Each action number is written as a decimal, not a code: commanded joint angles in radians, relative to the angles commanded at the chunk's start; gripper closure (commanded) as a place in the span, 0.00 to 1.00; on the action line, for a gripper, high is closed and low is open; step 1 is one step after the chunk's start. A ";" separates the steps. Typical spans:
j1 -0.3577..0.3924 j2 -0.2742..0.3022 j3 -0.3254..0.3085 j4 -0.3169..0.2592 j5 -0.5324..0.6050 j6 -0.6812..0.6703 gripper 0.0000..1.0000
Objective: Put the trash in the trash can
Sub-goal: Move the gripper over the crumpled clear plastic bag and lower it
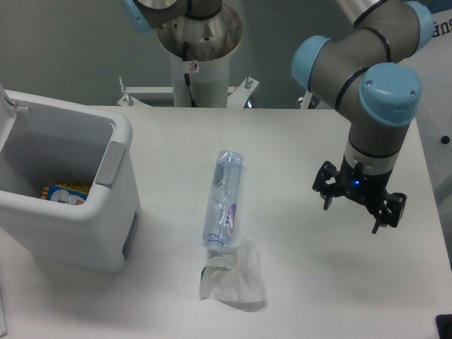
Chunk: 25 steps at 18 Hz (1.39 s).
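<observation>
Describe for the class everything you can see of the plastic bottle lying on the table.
The plastic bottle is long, clear and crushed, with a blue-purple label showing near its lower half. It lies flat on the white table, roughly in the middle, running almost straight away from the camera. Its near end touches or slightly overlaps the crumpled white wrapper. Nothing grips it: the hand hangs well off to its right, and the open trash can stands apart on its left.
</observation>
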 joint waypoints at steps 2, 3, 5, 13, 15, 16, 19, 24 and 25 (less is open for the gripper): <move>-0.002 0.005 -0.011 0.000 0.000 -0.006 0.00; -0.011 0.006 -0.015 0.000 0.000 -0.009 0.00; -0.040 0.008 -0.021 0.003 0.000 -0.052 0.00; -0.113 0.012 -0.089 0.026 -0.003 -0.284 0.00; -0.133 0.014 -0.124 0.063 -0.003 -0.299 0.00; -0.149 0.014 -0.135 0.077 -0.003 -0.307 0.00; -0.198 0.008 -0.158 0.086 -0.005 -0.357 0.00; -0.261 -0.029 -0.166 0.112 -0.003 -0.390 0.00; -0.273 -0.043 -0.163 0.133 -0.003 -0.419 0.00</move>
